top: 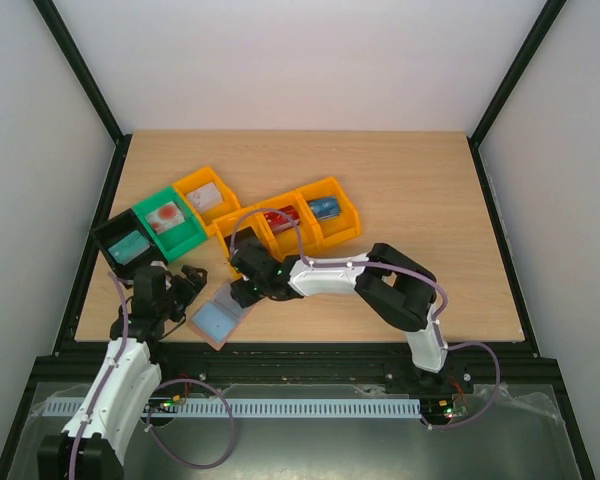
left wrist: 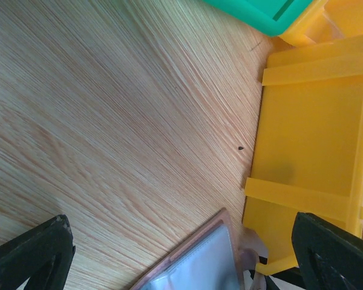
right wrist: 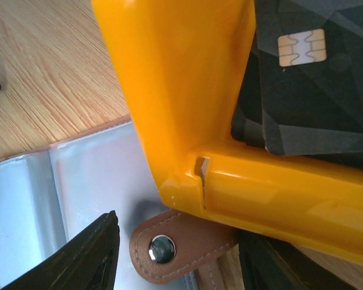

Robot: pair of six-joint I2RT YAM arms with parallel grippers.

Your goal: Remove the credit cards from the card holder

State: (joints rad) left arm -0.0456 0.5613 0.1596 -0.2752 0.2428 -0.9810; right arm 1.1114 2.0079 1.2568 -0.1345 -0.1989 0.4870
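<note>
The card holder (top: 218, 320) lies open near the table's front edge, tan rim around a light blue lining. Its corner shows in the left wrist view (left wrist: 196, 266). Its clear sleeves (right wrist: 91, 181) and brown snap tab (right wrist: 169, 246) show in the right wrist view. My left gripper (top: 188, 284) is open and empty, just left of the holder; in its own view it (left wrist: 181, 241) hangs over the holder's corner. My right gripper (top: 243, 287) is open and empty at the holder's far right edge, with its jaws either side of the snap tab (right wrist: 178, 241). A black chip card (right wrist: 314, 78) lies in the orange bin (right wrist: 181, 90).
Bins stand in an arc behind the holder: black (top: 127, 246), green (top: 168, 222), orange (top: 206, 196), then three joined orange ones (top: 330, 210). Each holds a card. The nearest orange bin (left wrist: 314, 139) overlaps the holder's snap tab. The table's front edge is close in front of the holder.
</note>
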